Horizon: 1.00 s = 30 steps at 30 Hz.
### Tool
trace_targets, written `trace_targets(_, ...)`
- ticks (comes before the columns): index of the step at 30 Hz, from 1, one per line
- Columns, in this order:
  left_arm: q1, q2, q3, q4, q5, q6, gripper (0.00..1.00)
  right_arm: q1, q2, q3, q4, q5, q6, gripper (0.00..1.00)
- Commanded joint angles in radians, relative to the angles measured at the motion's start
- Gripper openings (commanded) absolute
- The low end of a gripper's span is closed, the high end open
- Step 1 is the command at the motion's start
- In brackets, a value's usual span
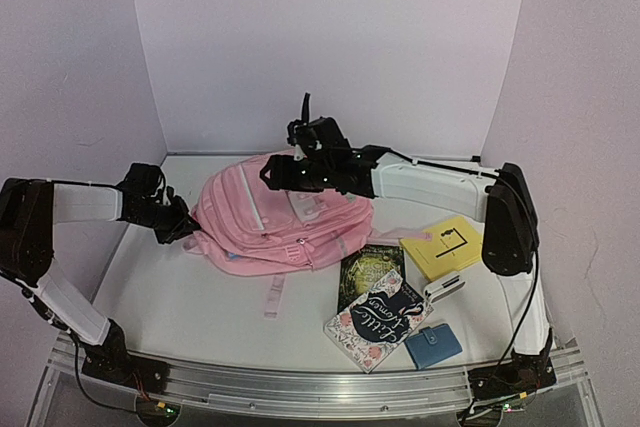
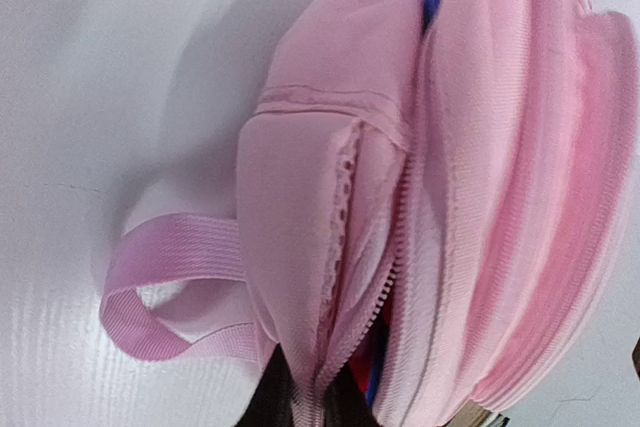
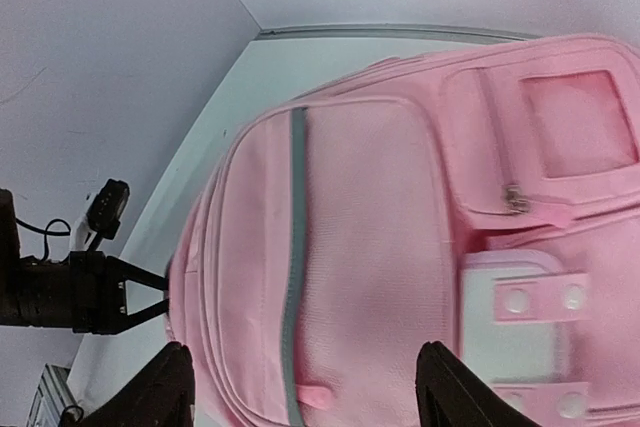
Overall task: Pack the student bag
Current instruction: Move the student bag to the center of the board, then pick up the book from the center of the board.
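Observation:
The student bag, a large pink backpack with grey trim, lies on its back in the middle of the table. My left gripper is at the bag's left end. In the left wrist view its dark fingers pinch the pink zip edge of the student bag. Red and blue contents show through the open zip. My right gripper hovers above the bag's far side. In the right wrist view that gripper stands wide open over the front pocket, holding nothing.
To the right of the bag lie a dark book, a floral "Little Women" book, a yellow notebook, a blue wallet and a small white item. Walls close in the back and both sides.

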Motion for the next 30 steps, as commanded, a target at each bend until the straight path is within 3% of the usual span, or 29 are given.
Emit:
trace_targets(1,0.011,-0.069,-0.012,0.038,-0.003,0.031,0.40,-0.027,-0.208,-0.184,-0.028,0.044,0.006,0.89)
trace_targets(5,0.010,-0.115,-0.025,-0.014,-0.037,0.059,0.70,-0.061,-0.369,-0.451,-0.064,0.029,0.045,0.94)
trace_targets(8,-0.023,-0.177,-0.038,-0.066,-0.082,0.082,0.83,-0.081,-0.494,-0.603,-0.132,0.034,0.080,0.95)
trace_targets(12,-0.156,-0.251,-0.026,-0.153,-0.185,0.104,0.92,-0.121,-0.651,-0.788,-0.223,0.029,0.153,0.95)
trace_targets(17,-0.368,-0.308,0.001,-0.194,-0.216,0.084,0.94,-0.147,-0.840,-0.985,-0.294,-0.024,0.269,0.95)
trace_targets(20,-0.492,-0.294,0.013,-0.160,-0.198,0.090,0.93,-0.147,-0.944,-1.130,-0.297,-0.056,0.338,0.90)
trace_targets(24,-0.639,-0.187,0.054,-0.114,-0.154,0.124,0.92,-0.146,-1.027,-1.266,-0.294,-0.090,0.410,0.80)
trace_targets(30,-0.762,-0.039,0.112,0.001,-0.050,0.128,0.91,-0.147,-1.075,-1.338,-0.289,-0.094,0.442,0.77)
